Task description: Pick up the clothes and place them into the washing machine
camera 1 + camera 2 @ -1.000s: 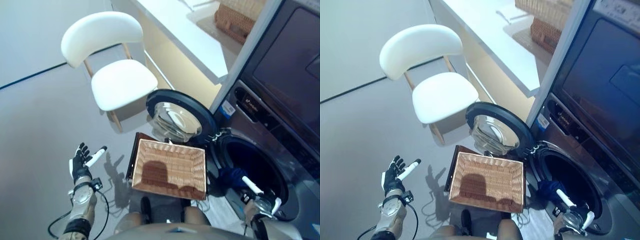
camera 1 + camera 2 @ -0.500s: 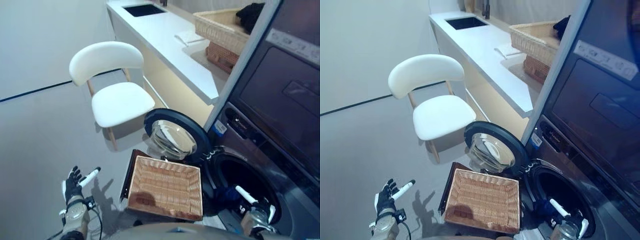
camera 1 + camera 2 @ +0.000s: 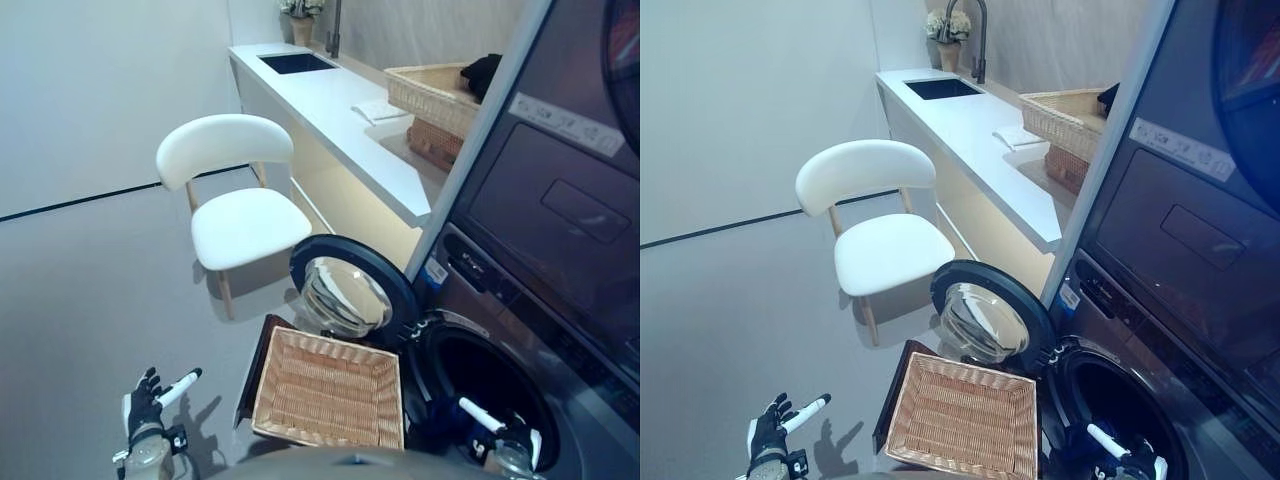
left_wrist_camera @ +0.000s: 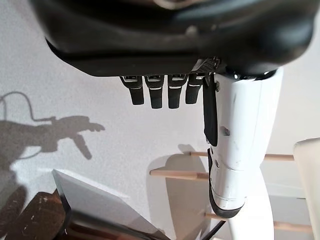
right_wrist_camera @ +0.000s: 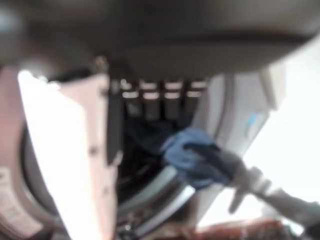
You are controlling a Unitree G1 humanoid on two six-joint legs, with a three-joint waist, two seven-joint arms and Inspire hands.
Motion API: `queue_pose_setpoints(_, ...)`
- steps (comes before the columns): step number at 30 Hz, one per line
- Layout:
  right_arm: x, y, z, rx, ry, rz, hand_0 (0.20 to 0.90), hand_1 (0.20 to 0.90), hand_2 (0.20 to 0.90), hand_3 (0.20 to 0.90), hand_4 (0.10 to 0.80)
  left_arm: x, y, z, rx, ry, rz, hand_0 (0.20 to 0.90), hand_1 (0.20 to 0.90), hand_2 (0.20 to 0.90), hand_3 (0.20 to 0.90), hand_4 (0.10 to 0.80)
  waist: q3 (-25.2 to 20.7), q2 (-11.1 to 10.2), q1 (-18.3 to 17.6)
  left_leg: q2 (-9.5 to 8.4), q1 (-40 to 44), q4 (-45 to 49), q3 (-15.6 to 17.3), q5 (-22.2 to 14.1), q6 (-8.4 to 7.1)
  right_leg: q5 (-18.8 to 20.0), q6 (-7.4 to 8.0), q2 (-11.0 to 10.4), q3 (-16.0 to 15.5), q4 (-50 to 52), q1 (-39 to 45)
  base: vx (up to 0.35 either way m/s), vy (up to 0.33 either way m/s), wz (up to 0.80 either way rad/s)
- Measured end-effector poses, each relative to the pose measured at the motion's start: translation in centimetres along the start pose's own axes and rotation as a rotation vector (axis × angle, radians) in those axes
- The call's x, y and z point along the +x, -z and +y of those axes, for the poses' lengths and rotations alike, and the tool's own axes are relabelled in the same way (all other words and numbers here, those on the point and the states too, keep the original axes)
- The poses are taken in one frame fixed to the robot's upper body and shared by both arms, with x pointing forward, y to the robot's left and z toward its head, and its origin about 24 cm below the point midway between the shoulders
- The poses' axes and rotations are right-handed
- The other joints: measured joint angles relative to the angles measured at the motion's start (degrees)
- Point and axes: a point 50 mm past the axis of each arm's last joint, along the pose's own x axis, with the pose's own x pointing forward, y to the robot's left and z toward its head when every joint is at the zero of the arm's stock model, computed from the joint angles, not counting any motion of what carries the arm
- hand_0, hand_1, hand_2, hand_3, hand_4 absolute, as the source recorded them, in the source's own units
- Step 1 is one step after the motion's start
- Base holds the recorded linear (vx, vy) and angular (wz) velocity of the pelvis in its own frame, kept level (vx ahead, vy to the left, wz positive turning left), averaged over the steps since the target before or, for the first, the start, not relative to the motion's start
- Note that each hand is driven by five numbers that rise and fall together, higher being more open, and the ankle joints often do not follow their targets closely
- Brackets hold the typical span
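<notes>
Fingers (image 4: 152, 95) of the left hand (image 3: 145, 408) hang straight over grey floor (image 3: 90, 290); the right hand is open. White chair (image 3: 235, 200), long worktop (image 3: 340, 110).

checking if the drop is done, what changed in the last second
Mostly the camera tilted up, bringing the counter and sink into view. The right hand stays at the washing machine drum mouth, open, with the blue cloth lying at the opening's lower edge, not held. The left hand stays open over the floor. The wicker basket remains empty; the chair did not move.
</notes>
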Motion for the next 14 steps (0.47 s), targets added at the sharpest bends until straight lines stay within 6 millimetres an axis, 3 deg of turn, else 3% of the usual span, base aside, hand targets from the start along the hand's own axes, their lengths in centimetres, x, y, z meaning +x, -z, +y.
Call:
queue_pose_setpoints(8,-1.4,1.4,2.8,-0.028,-0.128,-0.012,0.9,0.9,0.9,0.9,0.8,-0.2,0.4,-0.4,0.011,0.031,0.008,0.9,0.9,0.9,0.9,0.8,-0.2,-0.1,-0.2,0.5,0.4,0.3,-0.8,0.8,-0.42,0.1,0.12,0.3,-1.2,-0.2,0.8,-0.01,-0.011,0.07)
queue_pose_setpoints(14,-1.8,2.0,3.0,-0.03,-0.151,-0.001,0.9,0.9,0.9,0.9,0.8,-0.4,0.7,-0.4,0.032,0.039,0.012,0.9,0.9,0.9,0.9,0.8,-0.3,0.2,-0.2,0.62,0.3,0.2,-1.9,0.7,-0.67,-0.3,-0.44,0.3,-2.0,0.1,1.2,-0.001,-0.004,0.05)
